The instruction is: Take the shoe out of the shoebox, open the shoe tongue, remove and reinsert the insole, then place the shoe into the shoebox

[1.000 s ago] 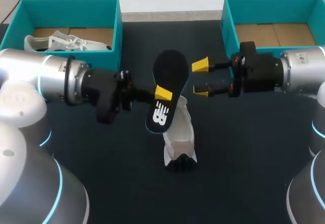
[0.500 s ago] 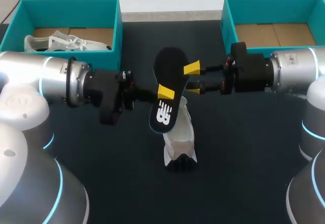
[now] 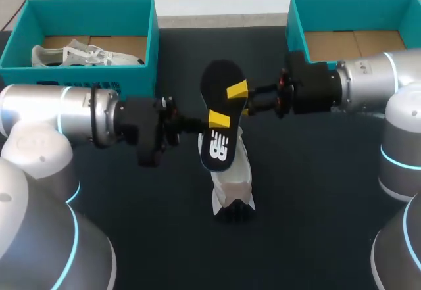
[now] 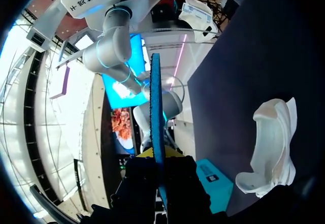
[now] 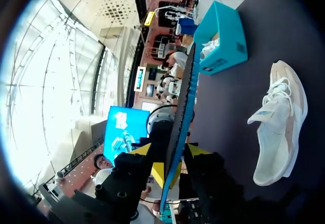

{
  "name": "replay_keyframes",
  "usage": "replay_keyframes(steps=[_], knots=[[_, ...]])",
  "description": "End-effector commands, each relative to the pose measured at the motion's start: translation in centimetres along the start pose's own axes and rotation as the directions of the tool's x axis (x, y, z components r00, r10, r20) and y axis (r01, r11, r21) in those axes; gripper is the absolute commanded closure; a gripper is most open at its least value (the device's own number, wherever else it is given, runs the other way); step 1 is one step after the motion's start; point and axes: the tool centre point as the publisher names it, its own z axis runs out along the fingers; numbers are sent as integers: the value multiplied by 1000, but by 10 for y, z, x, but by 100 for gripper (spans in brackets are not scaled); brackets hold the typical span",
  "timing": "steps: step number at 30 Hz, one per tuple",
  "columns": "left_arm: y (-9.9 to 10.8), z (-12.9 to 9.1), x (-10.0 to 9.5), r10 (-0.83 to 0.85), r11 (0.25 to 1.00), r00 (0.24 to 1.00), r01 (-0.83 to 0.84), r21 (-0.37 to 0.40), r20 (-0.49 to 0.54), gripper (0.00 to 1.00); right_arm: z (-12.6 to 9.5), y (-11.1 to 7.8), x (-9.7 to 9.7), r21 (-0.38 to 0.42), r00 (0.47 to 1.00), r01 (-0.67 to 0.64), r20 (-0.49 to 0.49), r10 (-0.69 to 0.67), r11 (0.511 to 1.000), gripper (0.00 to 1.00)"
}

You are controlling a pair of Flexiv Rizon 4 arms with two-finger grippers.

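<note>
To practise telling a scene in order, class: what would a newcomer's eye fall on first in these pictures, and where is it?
First comes the black insole, held in the air over the middle of the table. The left gripper is clamped on its lower half and the right gripper is at its upper half. Below it lies a white shoe. At the back stand the teal left box, holding a second shoe, and the right box.
</note>
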Motion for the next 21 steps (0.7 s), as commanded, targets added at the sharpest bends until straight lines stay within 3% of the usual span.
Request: replay_keyframes(steps=[1,10,12,17,18,20,21], knots=[[2,5,1,2,1000,1000,-2,1,4,100,4,1,-1,2,1000,-2,-2,2,1000,64],[8,8,3,-6,1000,1000,6,3,18,100,7,2,-3,1,1000,-10,-13,10,1000,89],[9,8,3,-6,1000,1000,6,2,19,100,7,2,-3,4,1000,-11,-16,11,1000,100],[7,8,1,-16,1000,1000,16,5,18,100,8,5,-5,11,1000,-13,-17,13,1000,100],[5,7,0,-20,1000,1000,20,7,14,96,7,6,-6,10,1000,-16,-16,16,1000,100],[3,6,0,-26,1000,1000,25,10,10,61,6,7,-8,8,1000,-20,-17,20,1000,100],[2,5,0,-32,999,999,32,7,7,0,5,8,-9,4,1000,-25,-15,25,1000,100]])
